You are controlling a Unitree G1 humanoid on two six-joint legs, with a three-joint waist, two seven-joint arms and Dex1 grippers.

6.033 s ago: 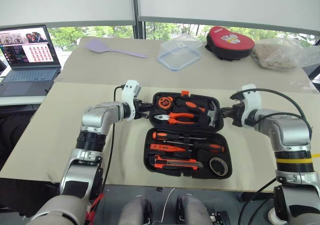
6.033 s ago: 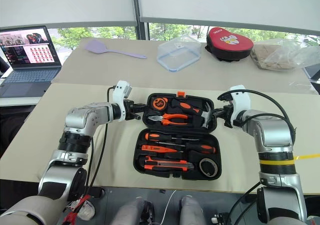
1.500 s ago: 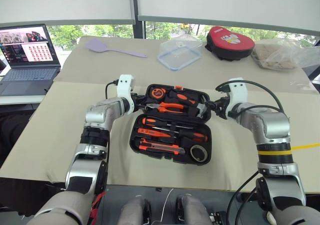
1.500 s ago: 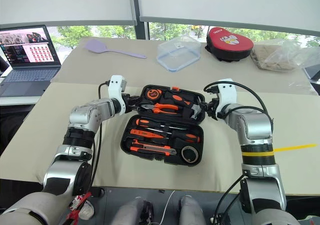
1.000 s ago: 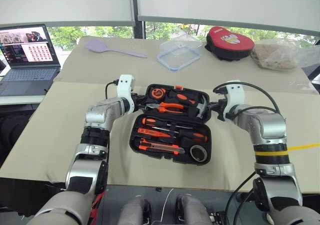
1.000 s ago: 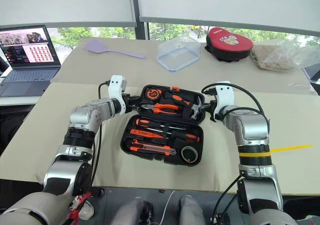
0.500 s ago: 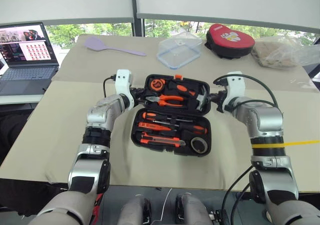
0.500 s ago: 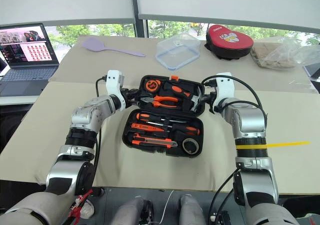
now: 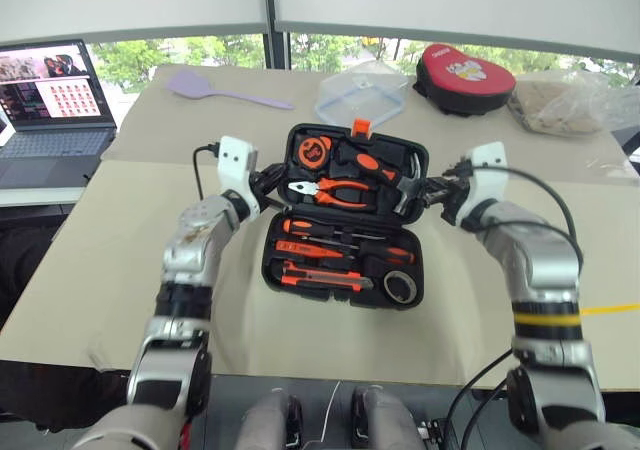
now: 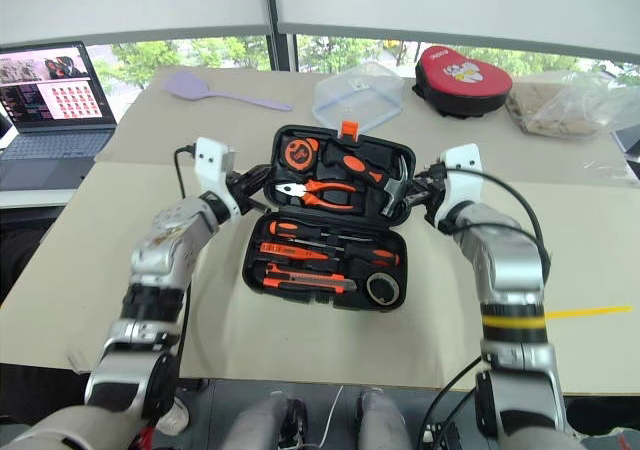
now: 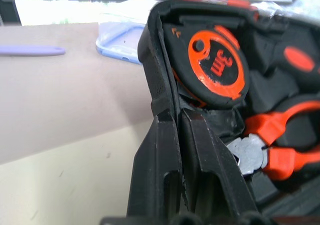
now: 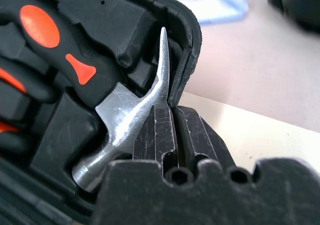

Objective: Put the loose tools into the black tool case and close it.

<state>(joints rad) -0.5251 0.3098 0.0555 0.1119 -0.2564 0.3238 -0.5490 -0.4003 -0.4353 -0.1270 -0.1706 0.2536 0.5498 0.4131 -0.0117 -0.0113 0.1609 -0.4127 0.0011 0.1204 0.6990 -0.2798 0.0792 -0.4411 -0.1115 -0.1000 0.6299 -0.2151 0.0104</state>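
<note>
Beige cloth-covered worktop (image 9: 90, 270), its far part a slightly darker tan. Behind it, wide windows (image 9: 220, 50) with green foliage outside and pale roller blinds (image 9: 130, 5) drawn most of the way down, split by a dark upright frame post (image 9: 269, 10). Soft daylight throughout. At far left, an open laptop (image 9: 45, 95) on a separate surface, screen lit

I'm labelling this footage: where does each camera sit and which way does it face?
Head views: look forward and down at the open black tool case on the table; both arms show.
Left wrist view: along the left pincer, shut on the lid's edge by the tape measure.
Right wrist view: along the right pincer, by the hammer.
Shared: the case.
</note>
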